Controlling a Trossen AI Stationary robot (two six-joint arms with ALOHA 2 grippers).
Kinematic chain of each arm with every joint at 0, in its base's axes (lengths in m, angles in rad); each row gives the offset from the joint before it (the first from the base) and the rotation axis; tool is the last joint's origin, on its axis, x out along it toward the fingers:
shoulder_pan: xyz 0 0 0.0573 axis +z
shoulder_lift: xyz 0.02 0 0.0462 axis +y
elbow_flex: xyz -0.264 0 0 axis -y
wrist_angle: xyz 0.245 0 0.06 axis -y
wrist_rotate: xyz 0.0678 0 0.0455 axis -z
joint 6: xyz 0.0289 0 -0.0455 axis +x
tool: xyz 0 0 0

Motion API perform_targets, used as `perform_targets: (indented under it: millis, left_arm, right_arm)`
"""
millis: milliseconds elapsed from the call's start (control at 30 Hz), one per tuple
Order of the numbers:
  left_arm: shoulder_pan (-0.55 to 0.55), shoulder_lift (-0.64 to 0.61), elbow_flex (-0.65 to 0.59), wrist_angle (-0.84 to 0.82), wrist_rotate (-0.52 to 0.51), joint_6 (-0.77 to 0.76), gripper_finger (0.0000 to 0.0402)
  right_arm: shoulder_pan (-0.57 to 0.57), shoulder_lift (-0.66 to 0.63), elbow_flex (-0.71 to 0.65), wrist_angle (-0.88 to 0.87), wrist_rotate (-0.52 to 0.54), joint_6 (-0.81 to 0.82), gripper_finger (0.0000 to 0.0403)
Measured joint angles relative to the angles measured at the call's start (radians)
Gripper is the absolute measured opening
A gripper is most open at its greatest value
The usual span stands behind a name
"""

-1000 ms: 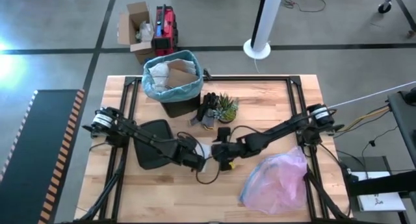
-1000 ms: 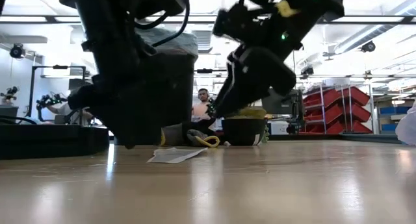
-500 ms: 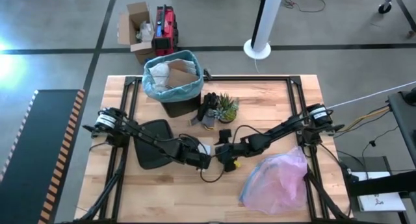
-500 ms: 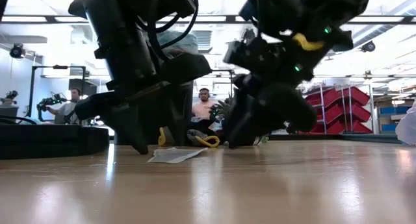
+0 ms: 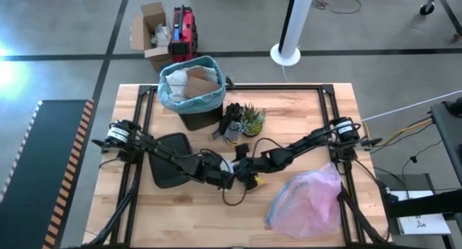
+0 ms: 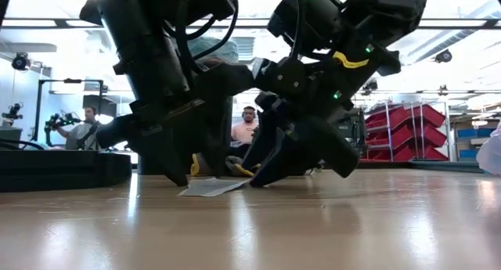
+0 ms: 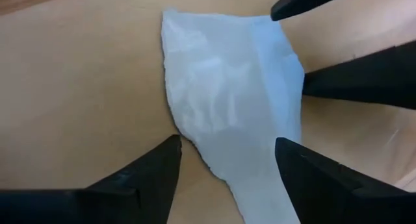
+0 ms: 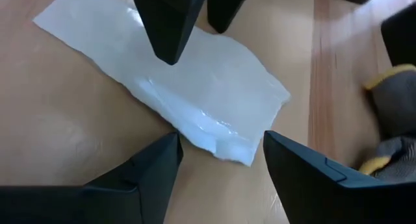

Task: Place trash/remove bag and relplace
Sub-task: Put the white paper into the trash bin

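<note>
Table: your wooden table [image 5: 303, 105] carries the bin with the blue-teal bag [image 5: 189, 86].
Left gripper [image 7: 224, 162]: spread wide astride the white paper scrap [image 7: 227, 100], lying in front of the bin.
Right gripper [image 8: 221, 159]: also wide, facing it.
Risk: fingertips could collide, or skid the flat paper.
Views: only the wrist views show the straddle.

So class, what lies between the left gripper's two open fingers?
The left wrist view shows a flat white paper scrap on bare wood between the left gripper fingers.
</note>
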Motion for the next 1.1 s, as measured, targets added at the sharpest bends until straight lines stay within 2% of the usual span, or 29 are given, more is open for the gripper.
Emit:
perform_targets:
  millis: [333, 600, 833, 967, 1100]
  left_arm:
    - [-0.001, 0.0, -0.001, 0.019, 0.01, 0.071, 0.0208]
    - [0.001, 0.004, 0.007, 0.115, 0.027, 0.246, 0.0182]
    - [0.003, 0.002, 0.013, 0.157, 0.067, 0.336, 0.0159]
    - [0.006, -0.004, 0.013, 0.148, 0.067, 0.366, 0.0147]
    - [0.008, -0.045, 0.013, 0.103, 0.066, 0.403, 0.014]
  right_arm:
    - [-0.003, -0.019, -0.003, 0.025, -0.027, -0.072, 0.0193]
    - [-0.004, -0.015, -0.003, 0.03, -0.066, -0.169, 0.0173]
    - [-0.002, -0.016, 0.007, 0.008, -0.072, -0.253, 0.0154]
    - [0.0, -0.018, 0.014, -0.017, -0.074, -0.247, 0.0126]
    - [0.003, -0.02, 0.029, -0.068, -0.08, -0.205, 0.0075]
